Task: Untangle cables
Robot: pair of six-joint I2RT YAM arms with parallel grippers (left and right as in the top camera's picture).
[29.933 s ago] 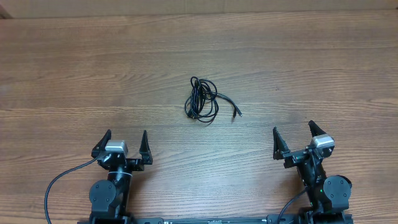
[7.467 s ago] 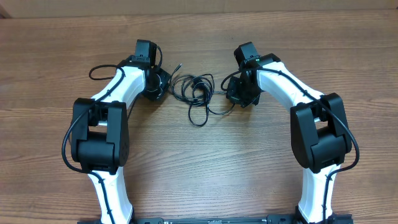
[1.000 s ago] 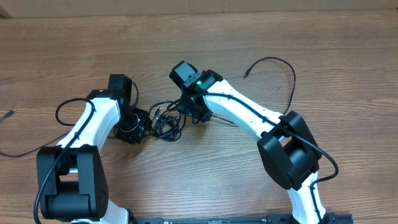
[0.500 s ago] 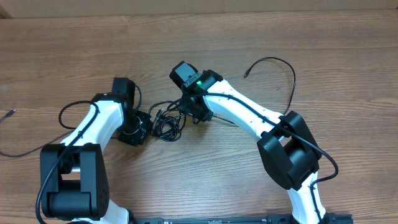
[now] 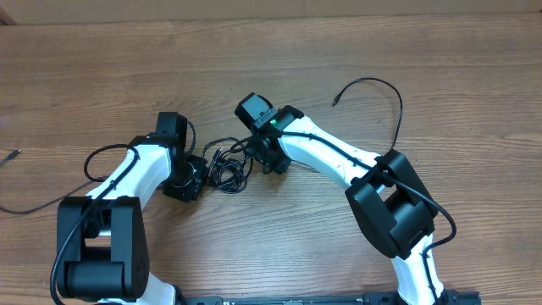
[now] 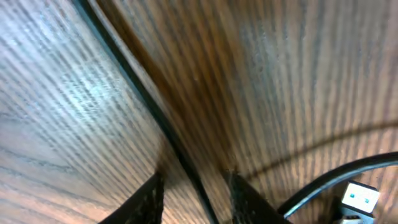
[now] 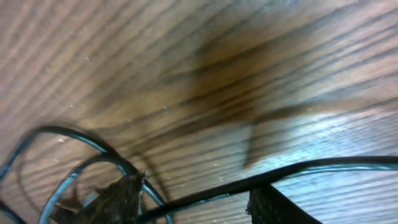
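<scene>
- A tangled bunch of thin black cables (image 5: 227,167) is lying on the brown wood-grain table (image 5: 279,42), a little left of the middle, between the two grippers.
- The left gripper (image 5: 190,180) is sitting low just beside the bunch's left edge. The overhead view is not showing whether it is touching the cords.
- In the left wrist view, the left gripper (image 6: 196,196) is standing with its dark fingers (image 6: 151,199) parted. One thin black strand (image 6: 137,93) is running diagonally between them with bare wood showing on either side, so it is not being pinched.
- A pale rectangular metal plug (image 6: 360,198) is lying at the lower right of that view, at the end of a curving black cord. Its face is too blurred for any marking to be read.
- The right gripper (image 5: 271,159) is reaching in over the bunch's upper right edge, and a small green light (image 5: 273,124) is glowing on its wrist housing.
- In the right wrist view, the right gripper (image 7: 199,202) is standing partly open. A straight black cord (image 7: 323,168) is crossing the gap between its fingers (image 7: 118,199) without being clamped, and black loops (image 7: 81,149) are curling at the left.
- A long thin black cable (image 5: 385,85) end is arcing across the table's upper right, running back under the right arm to the bunch.
- Another thin black cable end (image 5: 10,156) is lying at the far left edge of the table.
</scene>
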